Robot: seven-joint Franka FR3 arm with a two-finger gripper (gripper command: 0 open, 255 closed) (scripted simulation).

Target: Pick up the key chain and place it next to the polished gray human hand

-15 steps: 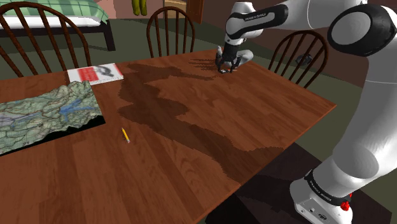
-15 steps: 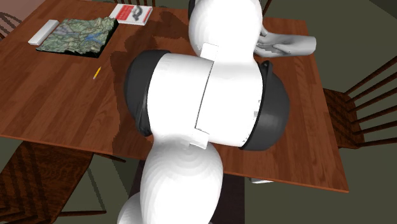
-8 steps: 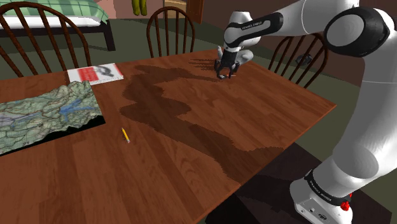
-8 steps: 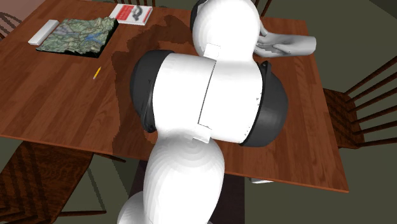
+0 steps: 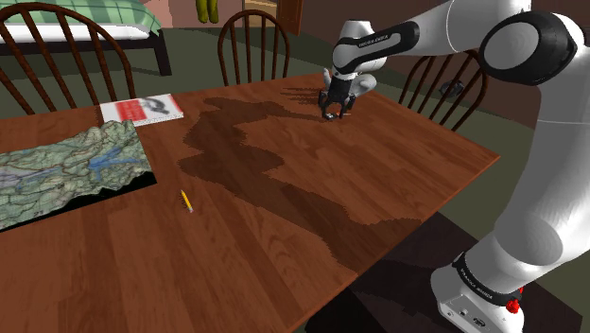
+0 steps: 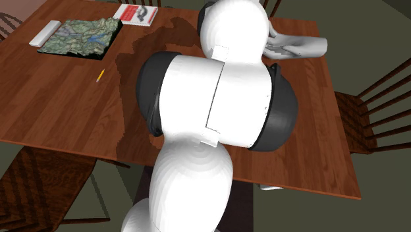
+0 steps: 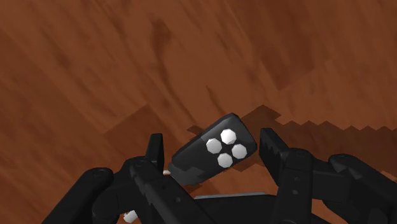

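The arm reaches across the wooden table to its far edge, and the gripper is right down at the tabletop there. Looking along the hand, the key chain is a black fob with four white buttons, lying slantwise on the wood inside the gripper. The gripper is set narrowly around the fob, but I cannot tell whether it is actually clamped on it or just standing around it.

The gray hand lies on the table just behind the gripper; from above, the gray hand sticks out from behind the big white arm, close to the table's edge.

Well away, toward the other end of the table, there is a relief map, a red and white book beside it, and a yellow pencil lying alone on bare wood. A dark wooden chair stands at the far side.
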